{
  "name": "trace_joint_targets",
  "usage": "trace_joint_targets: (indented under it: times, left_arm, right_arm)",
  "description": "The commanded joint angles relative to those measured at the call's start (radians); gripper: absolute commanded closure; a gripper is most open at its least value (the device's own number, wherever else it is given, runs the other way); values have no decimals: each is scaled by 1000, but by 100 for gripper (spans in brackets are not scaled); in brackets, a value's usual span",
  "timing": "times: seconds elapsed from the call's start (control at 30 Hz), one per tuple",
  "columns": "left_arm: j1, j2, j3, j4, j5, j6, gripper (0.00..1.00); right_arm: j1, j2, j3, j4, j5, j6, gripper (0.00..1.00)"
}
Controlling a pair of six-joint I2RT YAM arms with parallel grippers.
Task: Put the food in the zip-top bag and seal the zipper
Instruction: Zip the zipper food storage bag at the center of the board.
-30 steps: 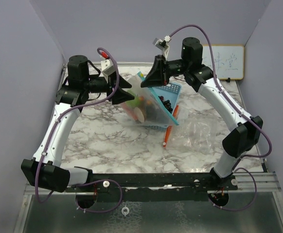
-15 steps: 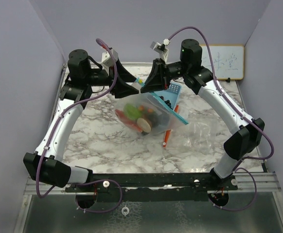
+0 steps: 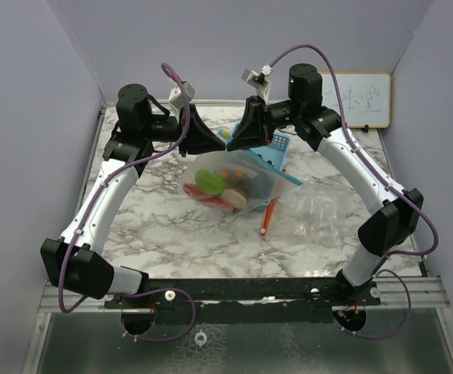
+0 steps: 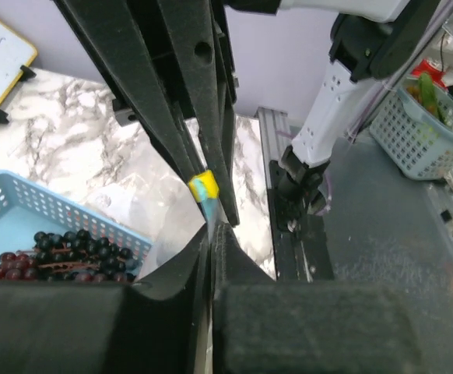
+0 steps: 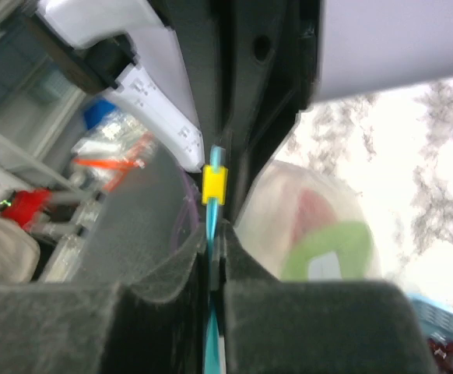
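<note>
— What is around your table?
— You have pale lavender walls on three sides and a white marble-veined tabletop, evenly lit.
— And at your back right?
— A wood-framed whiteboard leans there. A black rail crosses your near edge.

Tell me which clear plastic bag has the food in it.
The zip-top bag held off the marble table, colourful food showing through it; the other clear bag lies crumpled on that table, no food visible.

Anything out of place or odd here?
Yes. Dark grapes sit in the blue basket, outside the bag that the left claw and right claw pinch at its zipper; an orange stick lies loose on the table.
</note>
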Motion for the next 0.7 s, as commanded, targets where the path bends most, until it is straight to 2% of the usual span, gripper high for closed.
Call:
trace_joint_targets:
  times: [0.0,0.07,0.13,0.3,0.5,0.67]
  left_arm:
    - [-5,-19,-10,-12,7,41,100]
    - [-3,-24,0,-68,-55,93,100]
    - [-4,-31,15,-137,-163,144,100]
    - [-4,-47,-2,-221,-352,207,100]
    - [-4,-67,-69,-224,-396,225,100]
    - [-4,-74,-74,-217,-388,224,100]
  right_arm:
    - [13,20,39,-105,27,-86,94]
    - [12,24,48,-153,66,-130,93]
    - [13,27,63,-211,138,-182,87]
    - [13,28,76,-271,236,-245,67]
    - [13,41,123,-259,260,-239,58]
    - [13,79,164,-215,242,-208,56]
